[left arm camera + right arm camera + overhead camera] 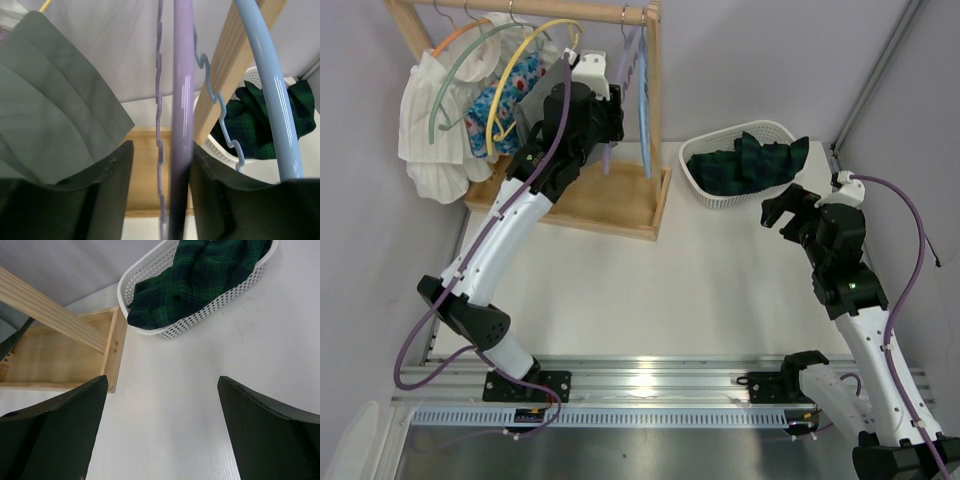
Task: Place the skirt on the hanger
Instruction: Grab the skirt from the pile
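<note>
Here: purple hanger (182, 100) hangs vertical inside parted left hand (162, 192).

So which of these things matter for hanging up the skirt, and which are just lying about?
In the job: green plaid skirt in the white basket; purple hanger; left hand around it; right hand, open.
Just there: wooden rack; blue hanger; clothes already hung.
</note>
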Available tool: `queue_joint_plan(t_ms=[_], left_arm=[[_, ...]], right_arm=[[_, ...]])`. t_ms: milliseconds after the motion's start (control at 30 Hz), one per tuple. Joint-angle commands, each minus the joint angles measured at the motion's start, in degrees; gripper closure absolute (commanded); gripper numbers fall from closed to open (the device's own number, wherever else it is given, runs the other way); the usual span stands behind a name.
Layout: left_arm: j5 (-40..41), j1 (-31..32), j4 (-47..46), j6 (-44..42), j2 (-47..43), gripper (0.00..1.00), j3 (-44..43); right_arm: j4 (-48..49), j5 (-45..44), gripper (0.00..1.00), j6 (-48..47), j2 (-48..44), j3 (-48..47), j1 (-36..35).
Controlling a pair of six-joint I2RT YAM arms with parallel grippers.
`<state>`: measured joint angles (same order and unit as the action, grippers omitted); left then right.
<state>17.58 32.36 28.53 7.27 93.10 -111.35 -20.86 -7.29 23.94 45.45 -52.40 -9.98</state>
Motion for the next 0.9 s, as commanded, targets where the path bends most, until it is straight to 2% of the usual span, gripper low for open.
queue_joint_plan(t_ms=[0,33,67,100,433,700,800,867], left_arm=[[4.3,0.3,-3.0,-3.1,-1.0,0.52,-2.9],[4.2,0.3,-3.4,-3.2,-1.1,0.58,-2.9],[4.1,0.3,-3.5,-3.4,-1.1,0.69,-2.8],[4.1,0.3,-3.6,-3.5,-1.2,0.73,-3.0],[2.1,-3.6,-0.7,-2.3,-0.8,0.81,-5.1],[2.5,-7.0,0.3,-5.5,-1.1,0.8,-4.9],[0.8,-7.6,0.3,-6.3,-1.7,0.76,-4.1],[0.4,-7.5,0.0,-6.6,-2.1,0.71,-3.4]], right_arm=[[0.0,-0.9,0.01,0.3,0.1,-0.1,0.3],[-0.1,-1.0,0.01,0.4,0.2,-0.1,0.4],[-0.1,-1.0,0.01,0.3,0.3,-0.1,0.4],[-0.1,-1.0,0.01,0.3,0.2,-0.1,0.4],[-0.8,-1.0,0.01,0.6,-1.1,-0.2,0.5],[-0.7,-0.5,0.01,2.2,-1.3,0.4,0.6],[-0.7,-0.5,0.01,2.7,-1.2,0.5,0.6],[-0.6,-0.5,0.01,2.7,-1.0,0.5,0.5]])
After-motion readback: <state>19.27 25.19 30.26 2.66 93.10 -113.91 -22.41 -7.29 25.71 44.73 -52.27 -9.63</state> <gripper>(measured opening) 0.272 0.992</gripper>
